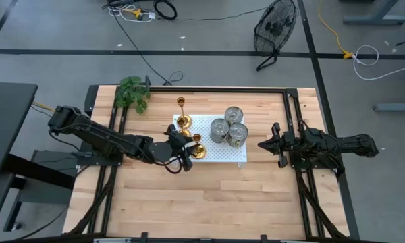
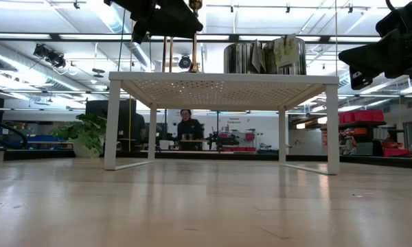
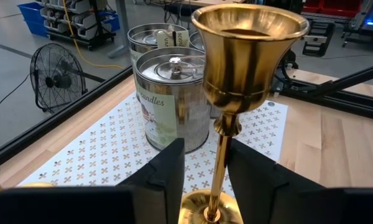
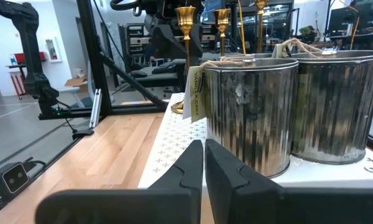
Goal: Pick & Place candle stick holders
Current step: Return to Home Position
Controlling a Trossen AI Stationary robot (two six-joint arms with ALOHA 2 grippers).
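Two dark arms are reaching in over the wooden table (image 1: 209, 202), one from each side. At the far left, a small green plant (image 1: 132, 93) is sitting near the table's back corner. The left arm is stretching across to the white perforated shelf (image 1: 219, 154) in the middle. The left gripper (image 1: 187, 143) is hovering over the shelf's left part with its fingers (image 3: 165, 177) spread apart. The slim stem of the front holder (image 3: 222, 149) is standing upright between them; whether a finger is touching it I cannot tell. All three gold candle stick holders (image 4: 221, 17) are standing on that left part of the shelf, with the tallest holder (image 1: 181, 102) toward the back. Further right, three metal tins (image 1: 219, 129) are clustering together on the shelf's right half. Just beyond the shelf's right edge, the right gripper (image 1: 266, 145) is hanging with its fingers (image 4: 186, 168) pressed together, gripping nothing.
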